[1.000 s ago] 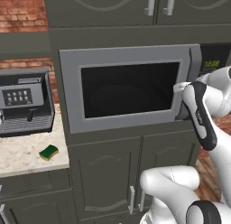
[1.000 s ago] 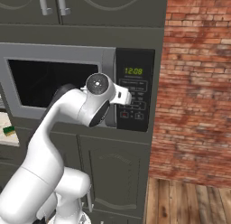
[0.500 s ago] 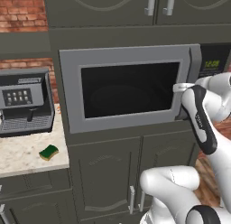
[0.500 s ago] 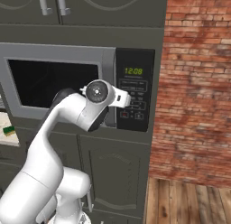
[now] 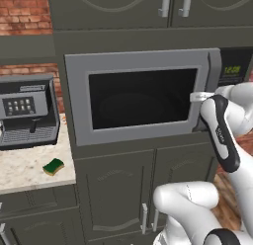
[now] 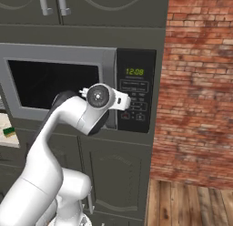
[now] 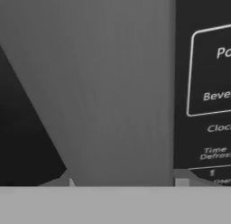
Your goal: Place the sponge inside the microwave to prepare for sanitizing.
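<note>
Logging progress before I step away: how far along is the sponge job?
Early stage. Nothing looks finished: the green-and-yellow sponge lies on the speckled counter beside the grey coffee machine. In hand: the arm's pincer end is at the right edge of the grey-framed microwave door, which looks slightly ajar. Left: open it fully, fetch the sponge, place it inside.

microwave (image 5: 143, 98) door ajar | sponge (image 5: 53, 166) on counter (image 5: 22, 170)
</note>
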### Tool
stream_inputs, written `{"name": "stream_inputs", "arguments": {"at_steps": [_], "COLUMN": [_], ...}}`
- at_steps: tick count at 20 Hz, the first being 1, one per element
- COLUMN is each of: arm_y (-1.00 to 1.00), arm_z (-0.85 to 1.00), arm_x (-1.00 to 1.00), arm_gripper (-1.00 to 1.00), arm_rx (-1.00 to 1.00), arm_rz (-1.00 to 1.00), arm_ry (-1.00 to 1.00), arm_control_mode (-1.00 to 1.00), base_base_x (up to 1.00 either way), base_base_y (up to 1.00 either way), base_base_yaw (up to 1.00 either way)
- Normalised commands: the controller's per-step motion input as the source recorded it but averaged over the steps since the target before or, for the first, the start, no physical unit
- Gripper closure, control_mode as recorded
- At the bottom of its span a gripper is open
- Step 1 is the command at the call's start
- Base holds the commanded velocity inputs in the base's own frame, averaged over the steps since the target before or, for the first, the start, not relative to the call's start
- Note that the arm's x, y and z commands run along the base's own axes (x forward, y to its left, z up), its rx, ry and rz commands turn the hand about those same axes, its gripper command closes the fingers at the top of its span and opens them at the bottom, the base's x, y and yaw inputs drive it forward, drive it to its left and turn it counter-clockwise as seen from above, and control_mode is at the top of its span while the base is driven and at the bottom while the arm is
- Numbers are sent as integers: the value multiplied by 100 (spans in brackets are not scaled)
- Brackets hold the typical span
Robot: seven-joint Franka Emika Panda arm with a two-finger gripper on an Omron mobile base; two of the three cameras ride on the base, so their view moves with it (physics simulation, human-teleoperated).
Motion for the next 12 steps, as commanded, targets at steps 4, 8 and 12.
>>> {"name": "stream_inputs", "arguments": {"at_steps": [4,8,12], "arm_y": [45,45,53], "arm_z": [-11,-7,-4], "arm_x": [-23,-28,-35], "arm_gripper": [100,100,100], "arm_rx": [5,4,0], "arm_rz": [12,12,6], "arm_ry": [5,6,6], "arm_control_mode": [-100,-100,-100], "base_base_x": [0,0,0], "base_base_y": [0,0,0], "base_base_yaw": [0,0,0]}}
